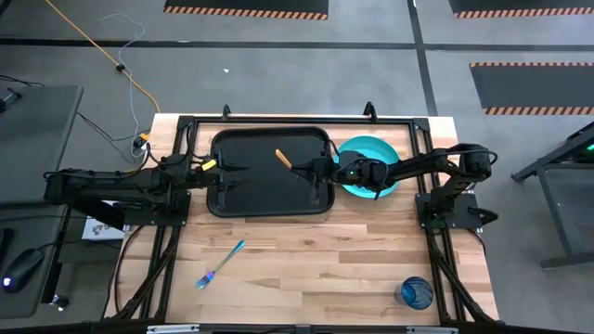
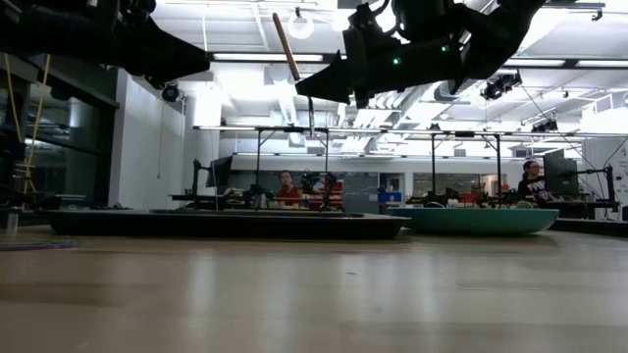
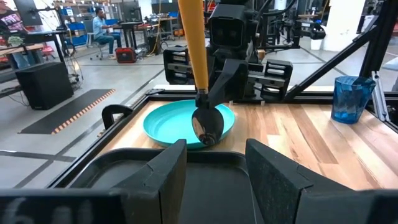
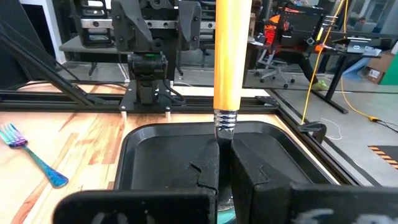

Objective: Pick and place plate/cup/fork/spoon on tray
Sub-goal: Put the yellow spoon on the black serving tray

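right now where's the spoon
The spoon is held by the right gripper above the tray, near its right side, left of the plate.

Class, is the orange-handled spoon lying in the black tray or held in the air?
Held in the air: the right end effector grips the orange-handled silver spoon above the black rectangular tray.

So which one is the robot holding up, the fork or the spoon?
The spoon, with the orange handle: the right gripper pinches it above the tray. The teal fork lies on the table.

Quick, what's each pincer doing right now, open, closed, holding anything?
Left pincer: open, empty, over the tray's left end.
Right pincer: closed on the spoon, held above the tray.
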Action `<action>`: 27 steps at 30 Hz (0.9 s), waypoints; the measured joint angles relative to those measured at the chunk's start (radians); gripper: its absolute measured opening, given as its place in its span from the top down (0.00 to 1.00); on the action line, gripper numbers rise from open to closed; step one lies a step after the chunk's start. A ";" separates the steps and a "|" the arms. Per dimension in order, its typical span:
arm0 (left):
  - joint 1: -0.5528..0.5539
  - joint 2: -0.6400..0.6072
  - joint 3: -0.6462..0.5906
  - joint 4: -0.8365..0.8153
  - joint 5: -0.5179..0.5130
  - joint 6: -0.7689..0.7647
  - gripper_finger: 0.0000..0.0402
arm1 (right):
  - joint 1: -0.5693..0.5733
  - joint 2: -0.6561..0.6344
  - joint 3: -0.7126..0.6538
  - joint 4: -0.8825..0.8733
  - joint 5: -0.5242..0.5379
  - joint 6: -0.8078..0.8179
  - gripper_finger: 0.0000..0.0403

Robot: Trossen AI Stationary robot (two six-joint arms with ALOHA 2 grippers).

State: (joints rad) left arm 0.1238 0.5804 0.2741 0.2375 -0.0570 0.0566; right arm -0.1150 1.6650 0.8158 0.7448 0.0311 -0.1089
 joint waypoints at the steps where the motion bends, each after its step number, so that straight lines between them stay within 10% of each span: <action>1: 0.000 0.000 0.000 0.000 0.000 0.000 0.61 | 0.000 0.000 0.000 0.000 -0.003 0.000 1.00; 27: -0.001 0.163 0.000 0.239 0.083 -0.004 0.61 | 0.003 0.021 0.002 0.098 -0.048 0.053 1.00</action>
State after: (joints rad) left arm 0.1230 0.7430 0.2741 0.4765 0.0256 0.0522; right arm -0.1116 1.6860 0.8177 0.8426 -0.0166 -0.0559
